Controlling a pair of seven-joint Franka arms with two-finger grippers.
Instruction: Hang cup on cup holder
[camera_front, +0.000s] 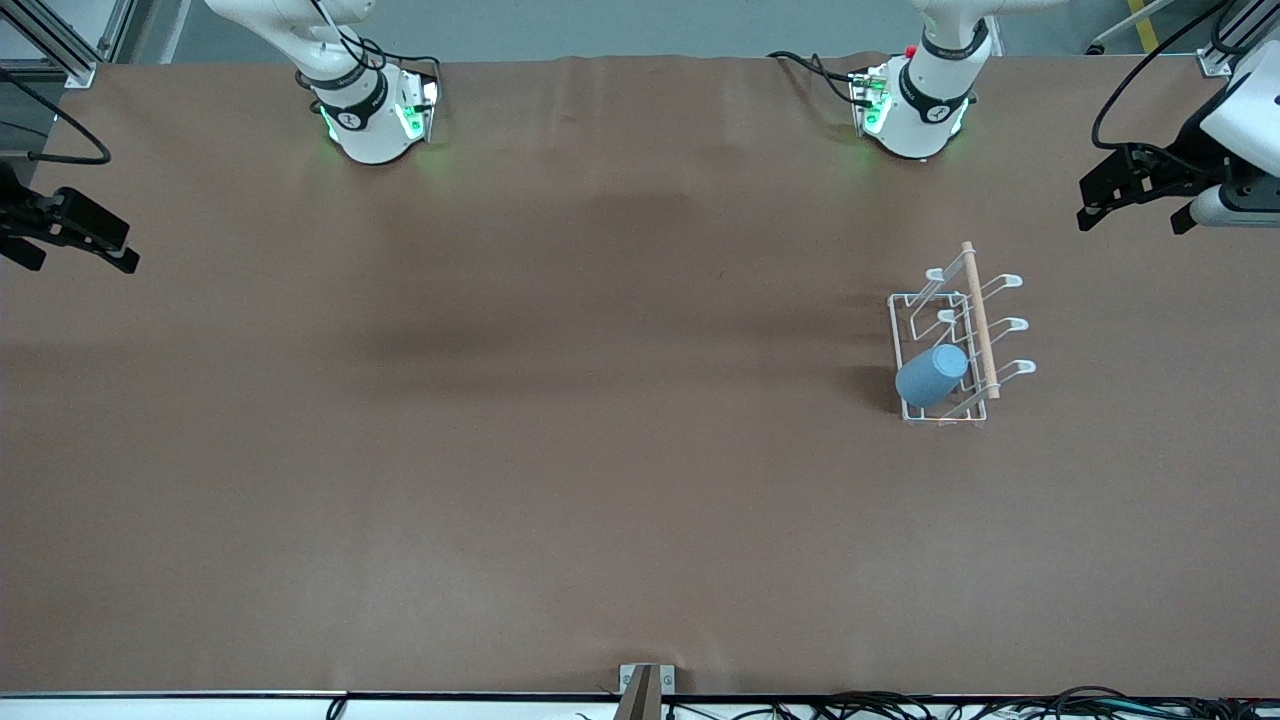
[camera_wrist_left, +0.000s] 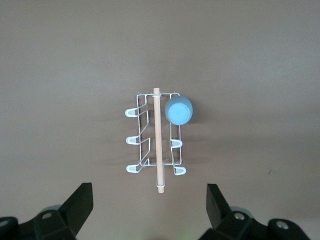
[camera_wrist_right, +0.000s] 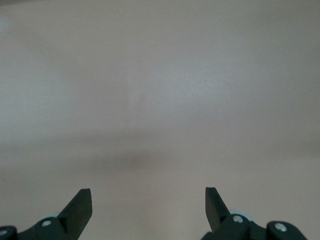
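Note:
The white wire cup holder (camera_front: 978, 320) with a wooden rod on top stands toward the left arm's end of the table. The light-blue cup (camera_front: 932, 374) hangs tilted, mouth down, on the prong nearest the front camera, on the rack's side toward the right arm's end. The left wrist view shows the cup holder (camera_wrist_left: 157, 145) and the cup (camera_wrist_left: 178, 110) from above. My left gripper (camera_front: 1135, 205) is open and empty, raised at the table's end, apart from the rack; its own view (camera_wrist_left: 150, 205) shows the gap. My right gripper (camera_front: 80, 250) is open and empty over the right arm's end, seeing only bare table (camera_wrist_right: 149, 207).
The brown table cover (camera_front: 560, 420) is bare apart from the rack. Both arm bases (camera_front: 375, 110) stand along the table edge farthest from the front camera. Cables lie along the edge nearest the camera.

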